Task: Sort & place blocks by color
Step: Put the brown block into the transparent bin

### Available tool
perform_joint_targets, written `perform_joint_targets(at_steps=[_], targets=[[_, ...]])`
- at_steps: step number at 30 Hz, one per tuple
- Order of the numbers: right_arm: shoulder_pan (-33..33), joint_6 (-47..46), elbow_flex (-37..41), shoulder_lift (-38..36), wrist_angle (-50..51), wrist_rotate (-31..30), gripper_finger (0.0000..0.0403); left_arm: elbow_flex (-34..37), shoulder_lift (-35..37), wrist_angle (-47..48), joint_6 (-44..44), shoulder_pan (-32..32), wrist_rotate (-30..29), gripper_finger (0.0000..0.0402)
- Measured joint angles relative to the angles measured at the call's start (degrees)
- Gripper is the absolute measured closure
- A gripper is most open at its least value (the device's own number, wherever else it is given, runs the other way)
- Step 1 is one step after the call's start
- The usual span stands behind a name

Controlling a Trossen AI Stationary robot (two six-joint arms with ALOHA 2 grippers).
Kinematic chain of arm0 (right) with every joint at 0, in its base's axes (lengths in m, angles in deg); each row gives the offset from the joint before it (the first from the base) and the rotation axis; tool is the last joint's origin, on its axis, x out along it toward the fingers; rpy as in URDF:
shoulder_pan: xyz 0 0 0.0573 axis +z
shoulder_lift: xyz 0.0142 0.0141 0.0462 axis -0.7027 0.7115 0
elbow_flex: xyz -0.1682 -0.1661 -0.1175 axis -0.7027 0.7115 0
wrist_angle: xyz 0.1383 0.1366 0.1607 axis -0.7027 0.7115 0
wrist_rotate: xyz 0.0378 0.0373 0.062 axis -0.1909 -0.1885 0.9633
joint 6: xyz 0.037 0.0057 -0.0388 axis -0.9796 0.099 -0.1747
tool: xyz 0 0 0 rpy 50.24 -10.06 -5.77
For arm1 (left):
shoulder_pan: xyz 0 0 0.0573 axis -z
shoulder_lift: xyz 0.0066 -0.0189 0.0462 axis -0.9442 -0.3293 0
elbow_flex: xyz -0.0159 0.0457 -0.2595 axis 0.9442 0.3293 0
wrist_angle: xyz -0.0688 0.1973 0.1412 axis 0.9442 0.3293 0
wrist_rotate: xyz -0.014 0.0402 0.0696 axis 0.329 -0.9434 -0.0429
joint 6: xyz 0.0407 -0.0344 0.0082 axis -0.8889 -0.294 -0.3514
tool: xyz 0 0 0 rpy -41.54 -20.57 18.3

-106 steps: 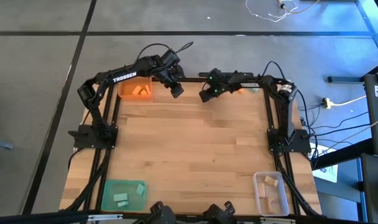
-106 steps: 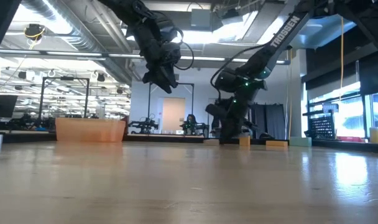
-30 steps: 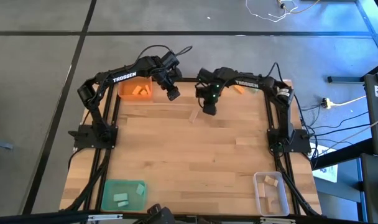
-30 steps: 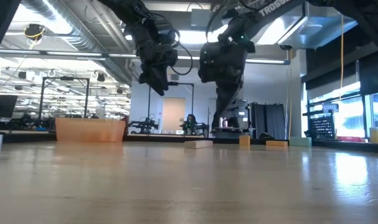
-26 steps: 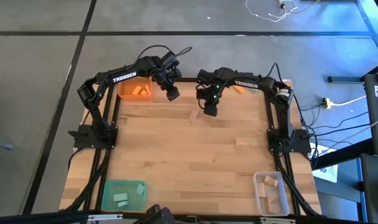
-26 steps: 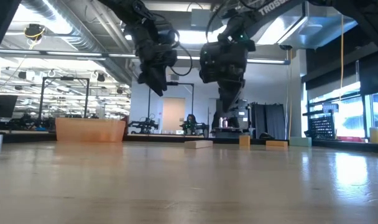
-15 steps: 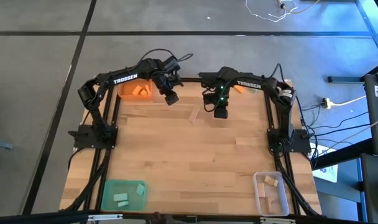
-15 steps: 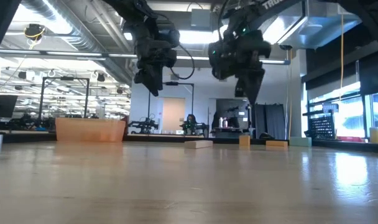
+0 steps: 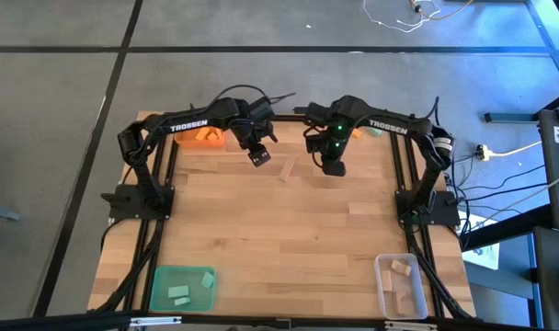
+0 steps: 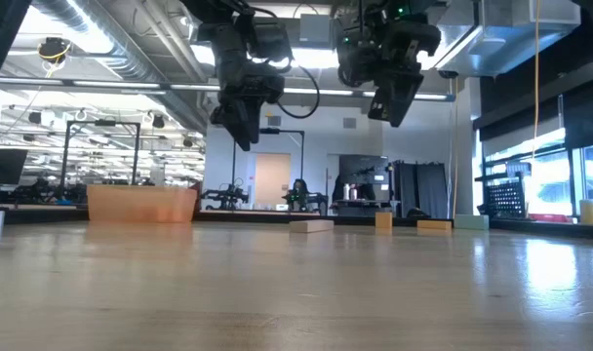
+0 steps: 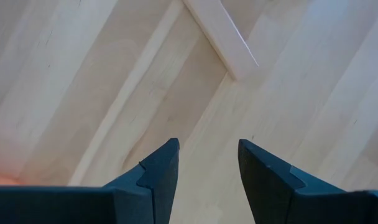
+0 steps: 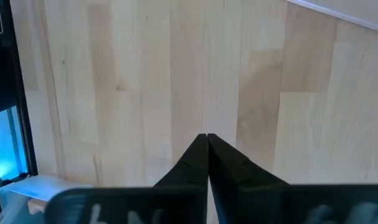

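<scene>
The pale wood block point(image 9: 286, 171) lies flat on the bare tabletop point(image 9: 289, 239) near the far edge, between the two arms, and nothing is touching it. The left gripper point(image 9: 259, 157) hangs just to its left, jaws parted and empty. The right gripper point(image 9: 332, 167) hangs a bit to the block's right with its jaws pinched shut on nothing.

My guess is the step in hand is picking this stray block: the left arm needs to line up over it, drop, and close across its narrow sides. After that it belongs in the clear tray point(image 9: 401, 285) at the near right corner, a long way off.

The left wrist view shows the block lying slanted ahead of the open fingers point(image 11: 156, 171). The low view only gives its thin edge, but shows both grippers well above the tabletop. Only the high view shows the green tray point(image 9: 181, 287) at near left.
</scene>
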Motion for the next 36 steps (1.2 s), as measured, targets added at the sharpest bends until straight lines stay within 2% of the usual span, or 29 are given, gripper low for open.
perform_joint_targets(at_steps=[5, 14, 18, 22, 25, 29, 36], targets=[[1.0, 2.4, 0.0, 1.5, -1.5, -3.5, 0.037, 0.0, 0.0, 1.7, 0.6, 0.0, 0.0, 0.0245], [2.7, 3.5, 0.0, 2.1, -11.1, -9.6, 0.0282, 0.0, 0.0, 3.0, 1.1, 0.0, 0.0, 0.0245], [3.1, 8.8, 0.0, 2.1, -15.8, -12.4, 0.0258, 0.0, 0.0, 4.1, -1.3, 0.0, 0.0, 0.0245], [3.4, 14.9, 0.0, 2.1, -22.0, -13.9, 0.0252, 0.0, 0.0, 6.1, -1.7, -0.6, -0.1, 0.0245], [3.4, 16.1, 0.0, 2.1, -25.3, -11.6, 0.0251, 0.0, 0.0, 6.2, -1.7, -0.9, -0.2, 0.0245], [3.4, 15.1, 0.0, 2.1, -30.3, -10.5, 0.0251, 0.0, 0.0, 6.3, -1.5, -1.1, -0.4, 0.0245], [3.5, 13.4, 0.0, 2.1, -30.9, -10.5, 0.0251, 0.0, 0.0, 6.9, -1.5, -2.8, -0.5, 0.0245]])
